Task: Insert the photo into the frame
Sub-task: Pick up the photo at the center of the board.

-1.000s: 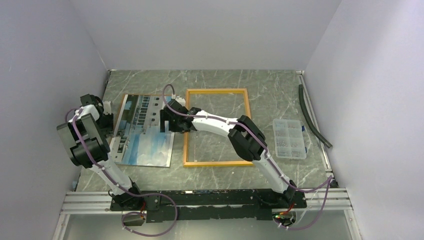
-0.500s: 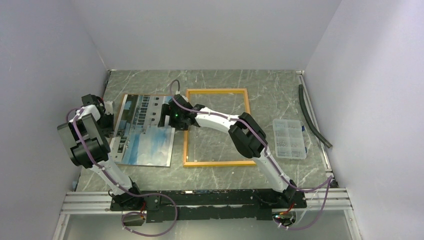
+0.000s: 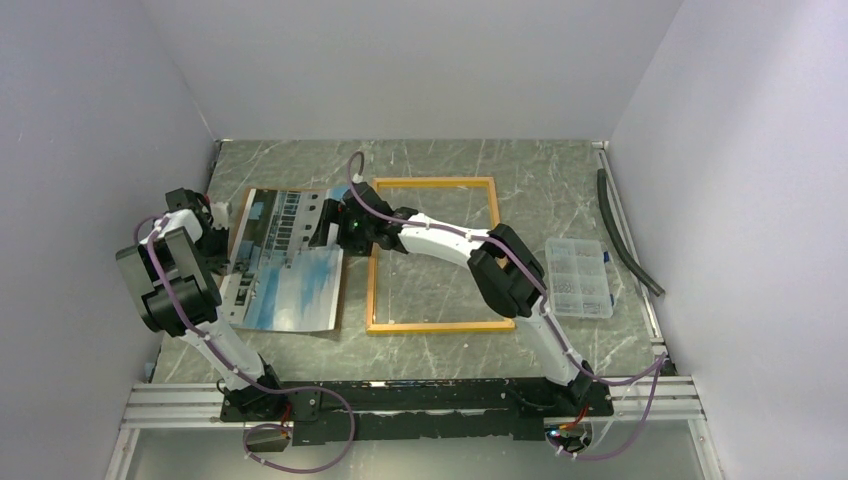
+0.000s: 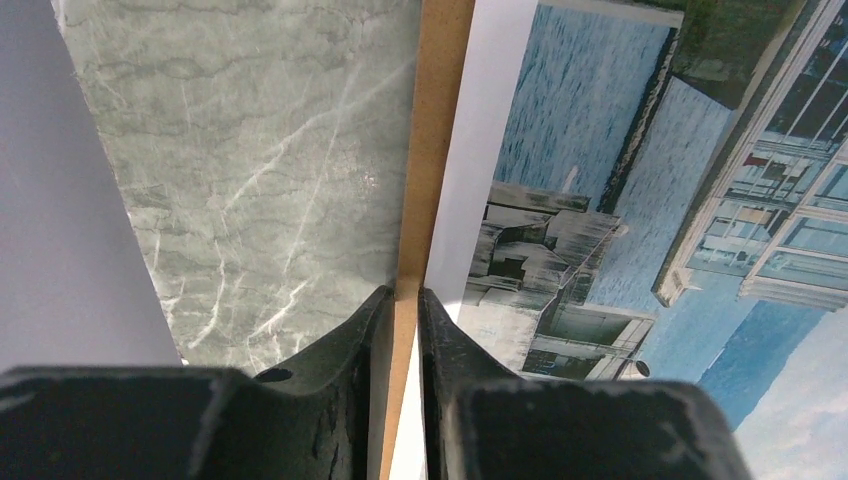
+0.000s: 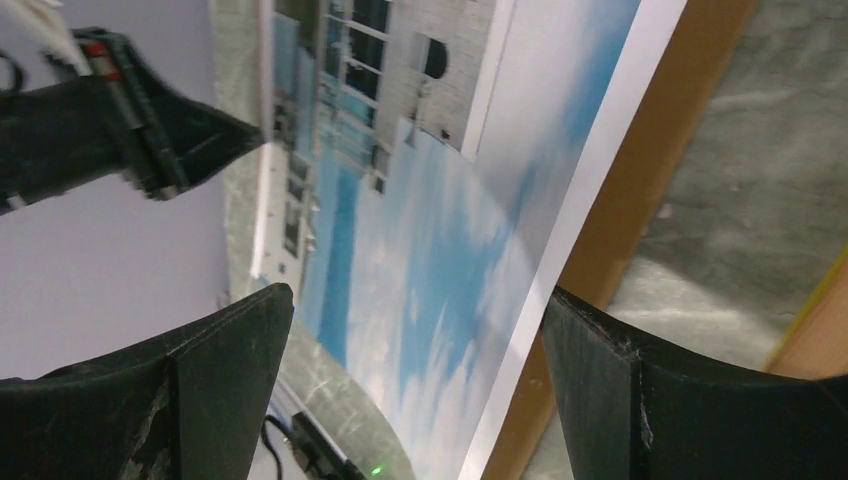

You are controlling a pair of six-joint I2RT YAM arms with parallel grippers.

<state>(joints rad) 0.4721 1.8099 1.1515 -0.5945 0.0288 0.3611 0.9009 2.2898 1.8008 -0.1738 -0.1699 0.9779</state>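
The photo [image 3: 285, 270] of a white building and blue sky lies on a brown backing board [image 3: 241, 212], left of the yellow frame [image 3: 433, 182]. My left gripper [image 3: 215, 243] sits at the photo's left edge. In the left wrist view its jaws [image 4: 405, 292] are nearly closed, with the board's strip [image 4: 440, 120] and the photo's white margin [image 4: 495, 90] between them. My right gripper [image 3: 325, 228] hangs open over the photo's right edge [image 5: 590, 190], which bows up off the board [image 5: 650, 180]. The edge touches one of its fingers [image 5: 230, 340].
A clear compartment box [image 3: 577, 277] stands right of the frame, and a black hose [image 3: 625, 235] runs along the right wall. The left wall is close behind my left arm. The frame's corner [image 5: 815, 340] shows beside my right gripper.
My left gripper's jaws have narrowed on the photo's left edge. My right gripper has moved up and left along the photo's right edge. That edge has shifted left and the sheet now bows.
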